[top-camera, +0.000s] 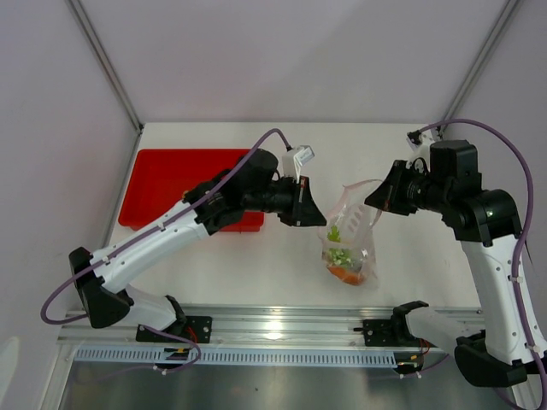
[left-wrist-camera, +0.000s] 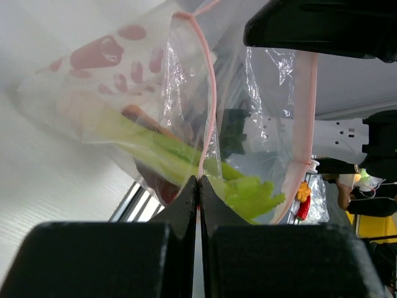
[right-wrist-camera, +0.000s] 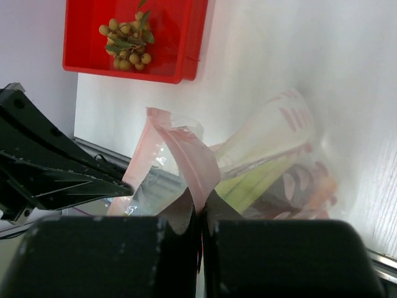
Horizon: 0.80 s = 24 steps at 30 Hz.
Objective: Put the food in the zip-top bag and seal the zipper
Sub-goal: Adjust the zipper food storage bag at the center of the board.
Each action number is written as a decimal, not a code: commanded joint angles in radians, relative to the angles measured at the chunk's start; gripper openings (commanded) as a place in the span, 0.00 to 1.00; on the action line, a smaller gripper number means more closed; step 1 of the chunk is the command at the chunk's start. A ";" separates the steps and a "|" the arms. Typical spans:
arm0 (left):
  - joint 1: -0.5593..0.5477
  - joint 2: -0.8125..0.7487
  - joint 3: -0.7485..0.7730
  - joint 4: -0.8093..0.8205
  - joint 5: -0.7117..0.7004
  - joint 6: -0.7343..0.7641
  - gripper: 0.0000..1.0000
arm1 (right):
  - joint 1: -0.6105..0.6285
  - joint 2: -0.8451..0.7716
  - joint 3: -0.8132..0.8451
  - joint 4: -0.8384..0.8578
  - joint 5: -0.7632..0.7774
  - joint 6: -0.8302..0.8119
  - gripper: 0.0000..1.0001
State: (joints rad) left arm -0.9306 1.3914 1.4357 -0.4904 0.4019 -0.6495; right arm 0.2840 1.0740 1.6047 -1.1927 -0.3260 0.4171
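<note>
The zip-top bag (top-camera: pixel 354 224) hangs upright between my two grippers, its bottom near the table. Inside lie long green-white stalks (left-wrist-camera: pixel 180 155) and an orange carrot-like piece (top-camera: pixel 346 274). My left gripper (top-camera: pixel 318 212) is shut on the bag's left mouth edge, its jaws pinching the plastic (left-wrist-camera: pixel 198 181). My right gripper (top-camera: pixel 377 203) is shut on the pink-red zipper (right-wrist-camera: pixel 186 155) at the right side (right-wrist-camera: pixel 203 210). The mouth gapes open between them, and the strip (left-wrist-camera: pixel 211 87) curves apart. A bunch of tan round berries (right-wrist-camera: pixel 127 42) lies in the red tray (right-wrist-camera: pixel 173 37).
The red tray (top-camera: pixel 162 179) sits at the back left, partly under my left arm. A metal rail (top-camera: pixel 282 325) runs along the table's near edge below the bag. The right arm's dark gripper finger shows at the top right of the left wrist view.
</note>
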 commanded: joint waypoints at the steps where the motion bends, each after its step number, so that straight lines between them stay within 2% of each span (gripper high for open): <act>1: 0.006 0.003 0.078 0.007 0.034 0.008 0.01 | -0.003 -0.011 0.018 0.076 -0.007 -0.012 0.00; 4: 0.009 0.055 0.120 -0.037 0.058 0.017 0.01 | -0.003 0.032 0.058 0.064 -0.011 -0.020 0.00; 10: 0.009 -0.061 -0.004 0.111 0.005 -0.021 0.01 | -0.003 0.003 0.138 0.030 -0.008 -0.008 0.00; 13: 0.009 -0.046 -0.083 0.102 0.008 -0.015 0.01 | -0.003 -0.045 0.023 0.070 -0.039 0.018 0.00; 14: 0.009 -0.019 -0.153 0.107 0.023 -0.018 0.00 | -0.003 -0.060 -0.036 0.121 -0.059 0.031 0.00; 15: 0.009 -0.005 -0.185 0.125 0.032 -0.024 0.01 | 0.000 -0.074 -0.169 0.152 -0.082 0.041 0.00; 18: 0.009 0.056 -0.337 0.225 0.054 -0.055 0.00 | 0.038 -0.117 -0.403 0.260 -0.096 0.086 0.00; 22: 0.009 0.124 -0.452 0.306 0.038 -0.071 0.01 | 0.119 -0.125 -0.546 0.338 -0.038 0.123 0.00; 24: 0.009 0.123 -0.475 0.348 0.035 -0.085 0.01 | 0.161 -0.117 -0.558 0.364 -0.006 0.144 0.00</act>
State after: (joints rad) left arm -0.9287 1.5360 0.9810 -0.2497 0.4309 -0.7044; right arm 0.4004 0.9787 1.0447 -0.9554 -0.3649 0.5106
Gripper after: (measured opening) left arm 0.005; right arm 0.002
